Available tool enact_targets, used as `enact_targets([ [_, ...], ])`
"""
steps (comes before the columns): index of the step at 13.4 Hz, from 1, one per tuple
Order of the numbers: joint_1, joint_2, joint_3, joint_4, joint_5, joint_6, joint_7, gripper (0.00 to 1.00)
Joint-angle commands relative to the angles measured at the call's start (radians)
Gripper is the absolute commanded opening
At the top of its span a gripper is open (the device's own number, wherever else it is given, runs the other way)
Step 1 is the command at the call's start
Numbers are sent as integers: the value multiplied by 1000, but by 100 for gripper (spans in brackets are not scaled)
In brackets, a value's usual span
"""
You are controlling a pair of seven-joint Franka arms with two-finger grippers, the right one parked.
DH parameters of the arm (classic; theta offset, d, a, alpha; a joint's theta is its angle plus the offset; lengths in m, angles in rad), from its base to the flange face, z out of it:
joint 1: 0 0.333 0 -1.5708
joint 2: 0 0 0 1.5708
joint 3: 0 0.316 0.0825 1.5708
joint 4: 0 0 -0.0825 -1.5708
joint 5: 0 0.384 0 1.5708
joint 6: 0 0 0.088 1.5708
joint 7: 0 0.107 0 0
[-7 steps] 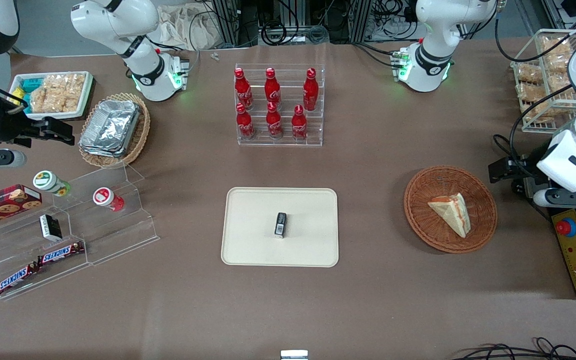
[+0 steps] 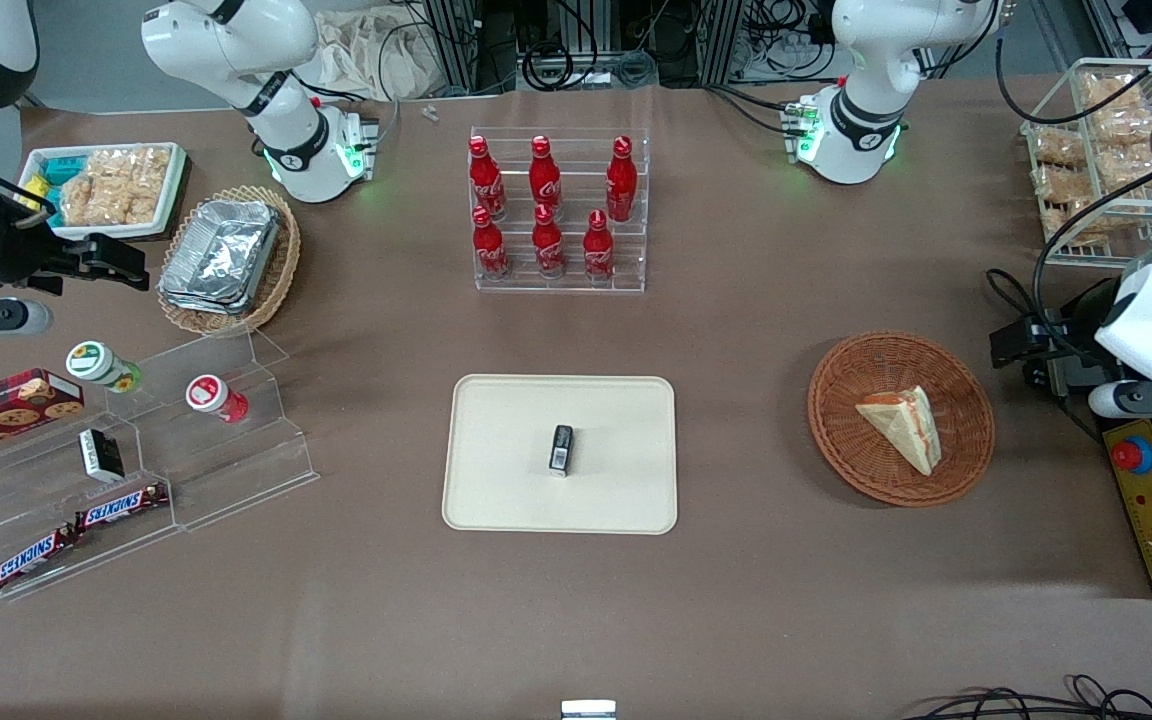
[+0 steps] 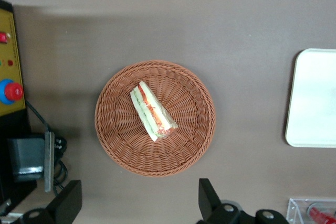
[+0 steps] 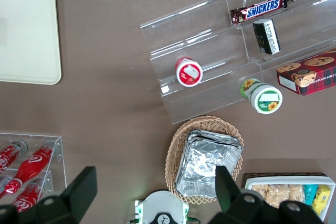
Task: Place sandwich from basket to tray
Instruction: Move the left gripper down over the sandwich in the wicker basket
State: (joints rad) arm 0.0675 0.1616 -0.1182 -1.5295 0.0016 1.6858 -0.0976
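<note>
The sandwich is a pale bread wedge with red, orange and green filling, lying in the round reddish-brown wicker basket toward the working arm's end of the table. The left wrist view shows the sandwich in the middle of the basket. The left arm's gripper hovers above the basket. In the wrist view the gripper is open wide and empty. The cream-beige tray lies mid-table; its edge shows in the wrist view.
A small black packet lies on the tray. A yellow control box with a red button sits beside the basket. A clear rack of red cola bottles stands farther from the camera than the tray. A wire rack of snacks stands near the working arm.
The left arm and its gripper have shifted slightly away from the basket, toward the working arm's end of the table. The sandwich, basket and tray have not moved.
</note>
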Motion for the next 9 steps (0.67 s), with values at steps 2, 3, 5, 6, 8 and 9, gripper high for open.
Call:
enact_targets([
  [2,8,16,-11,-79,-18,85,-294,100],
  [3,9,7,-12,-150,-32,174,-351,100],
  [5,9,-2,-11,-269,-40,312,-396,100],
  [6,11,7,-9,-299,-32,352,-399,100],
  [8,12,18,-9,-366,-26,425,-422,100],
  [9,18,19,-8,-414,-25,490,-424,100],
])
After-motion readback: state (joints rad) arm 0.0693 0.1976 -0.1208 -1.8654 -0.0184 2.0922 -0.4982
